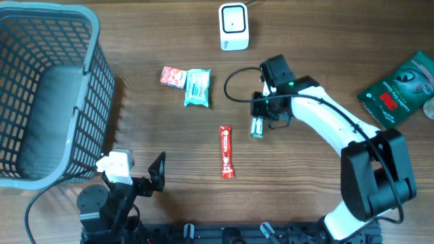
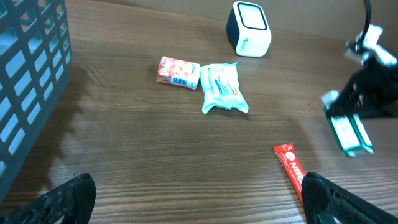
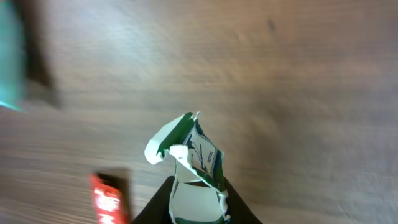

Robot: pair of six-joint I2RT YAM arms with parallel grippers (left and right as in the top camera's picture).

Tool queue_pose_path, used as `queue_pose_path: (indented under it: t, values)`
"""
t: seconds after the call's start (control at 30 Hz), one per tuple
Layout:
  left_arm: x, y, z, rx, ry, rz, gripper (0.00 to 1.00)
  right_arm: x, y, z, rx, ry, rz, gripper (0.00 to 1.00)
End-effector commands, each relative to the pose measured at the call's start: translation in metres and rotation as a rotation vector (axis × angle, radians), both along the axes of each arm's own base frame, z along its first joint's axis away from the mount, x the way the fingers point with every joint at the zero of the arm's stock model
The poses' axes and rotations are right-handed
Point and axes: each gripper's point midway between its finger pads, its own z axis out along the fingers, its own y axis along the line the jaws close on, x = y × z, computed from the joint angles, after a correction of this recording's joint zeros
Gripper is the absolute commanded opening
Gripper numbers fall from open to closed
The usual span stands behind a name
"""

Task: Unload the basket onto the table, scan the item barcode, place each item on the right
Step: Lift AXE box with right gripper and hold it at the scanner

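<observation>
A small green-and-white packet is pinched between the fingers of my right gripper, which is shut on it right of the table's middle. In the right wrist view the packet sticks out from the gripper with its torn white end up. The left wrist view shows the same packet at the far right. The white scanner stands at the back centre, well apart from the packet. My left gripper stays open near the front edge over bare wood.
A red bar lies at the centre. A teal packet and a pink packet lie behind it. A grey basket fills the left side. A dark green bag lies at the right edge.
</observation>
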Motion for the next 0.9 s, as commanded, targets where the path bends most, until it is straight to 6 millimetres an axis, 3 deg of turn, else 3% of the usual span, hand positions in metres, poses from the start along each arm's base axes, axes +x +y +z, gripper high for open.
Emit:
queue_pose_path:
  t: [0.0, 0.07, 0.17, 0.23, 0.4, 0.43, 0.53, 0.6, 0.67, 0.73, 0.87]
  values:
    - [0.0, 0.0, -0.001, 0.011, -0.005, -0.009, 1.0, 0.02, 0.017, 0.014, 0.085, -0.063, 0.01, 0.25]
    - [0.0, 0.0, -0.001, 0.011, -0.005, -0.009, 1.0, 0.029, 0.005, 0.01, 0.071, -0.051, -0.206, 0.36]
    - [0.0, 0.0, -0.001, 0.011, -0.006, -0.009, 1.0, 0.026, -0.015, -0.002, 0.038, -0.012, -0.46, 0.58]
    - [0.0, 0.0, -0.001, 0.011, -0.006, -0.009, 1.0, 0.026, -0.016, -0.004, 0.035, -0.009, -0.474, 0.65]
    - [0.0, 0.0, -0.001, 0.011, -0.006, -0.009, 1.0, 0.031, -0.014, -0.001, 0.012, -0.063, -0.349, 0.63]
    - [0.0, 0.0, -0.001, 0.011, -0.006, -0.009, 1.0, 0.029, -0.011, -0.001, 0.026, -0.051, -0.341, 0.59]
    - [0.0, 0.0, -0.001, 0.011, -0.006, -0.009, 1.0, 0.025, 0.014, 0.005, 0.141, -0.019, -0.264, 0.32]
    - [0.0, 0.0, -0.001, 0.011, -0.005, -0.009, 1.0, 0.027, 0.035, 0.014, 0.225, -0.044, -0.163, 0.21]
    - [0.0, 0.0, -0.001, 0.011, -0.006, -0.009, 1.0, 0.026, 0.041, 0.014, 0.234, -0.043, -0.153, 0.09]
    - [0.0, 0.0, -0.001, 0.011, -0.005, -0.009, 1.0, 0.022, 0.046, 0.009, 0.23, -0.031, -0.138, 0.04]
    - [0.0, 0.0, -0.001, 0.011, -0.005, -0.009, 1.0, 0.013, 0.055, -0.019, 0.2, 0.025, -0.116, 0.04]
